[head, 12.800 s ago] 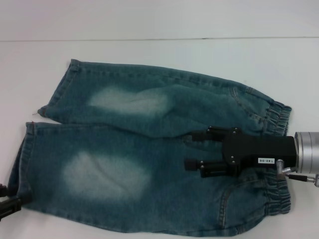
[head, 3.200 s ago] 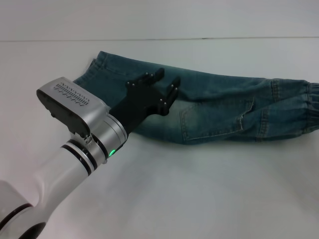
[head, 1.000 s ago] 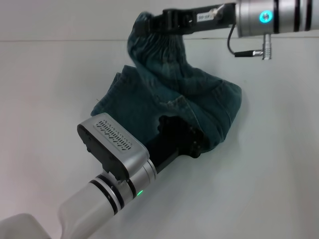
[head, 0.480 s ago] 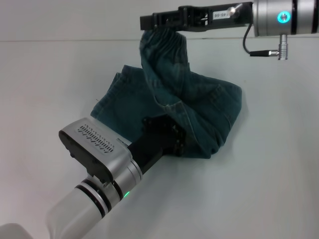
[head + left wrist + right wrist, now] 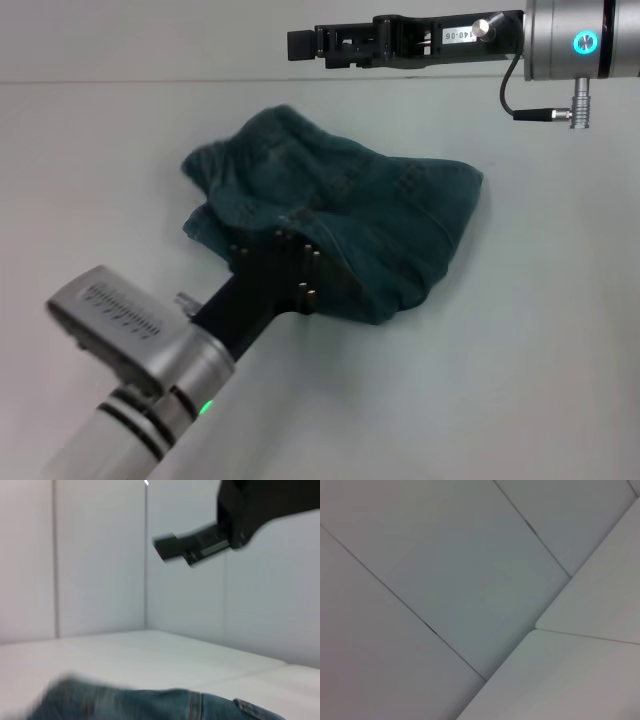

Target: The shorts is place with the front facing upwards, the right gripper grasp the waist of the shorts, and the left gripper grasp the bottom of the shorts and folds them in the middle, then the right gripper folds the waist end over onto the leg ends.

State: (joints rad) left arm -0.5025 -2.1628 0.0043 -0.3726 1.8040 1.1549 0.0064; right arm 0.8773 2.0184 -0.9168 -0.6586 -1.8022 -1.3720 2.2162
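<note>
The left end effector reaches in from the near left corner of the surface and rests against the near edge of the shorts. Its dark fingers lie against dark denim, so I cannot tell whether they are spread or pinched, nor whether they grip any cloth.

The shorts lie as a rumpled bundle about mid-surface, somewhat toward the far edge. The gathered waist end appears to be draped over the left side of the pile, on top of the leg ends, with a rounded fold at the right. From the left wrist view, only a low band of denim shows along the surface.

To the right and above, the right end effector hangs in the air over the far edge, clear of the shorts. It carries nothing; seen side-on, how far its fingers are parted cannot be told.

Judging from this, the last fold, waist over legs, looks nearly laid down, and the step in hand is to finish it with the left arm. The next move calls for the left arm to finish moving the cloth and let go of any it may hold, and for the right arm to move away.
</note>
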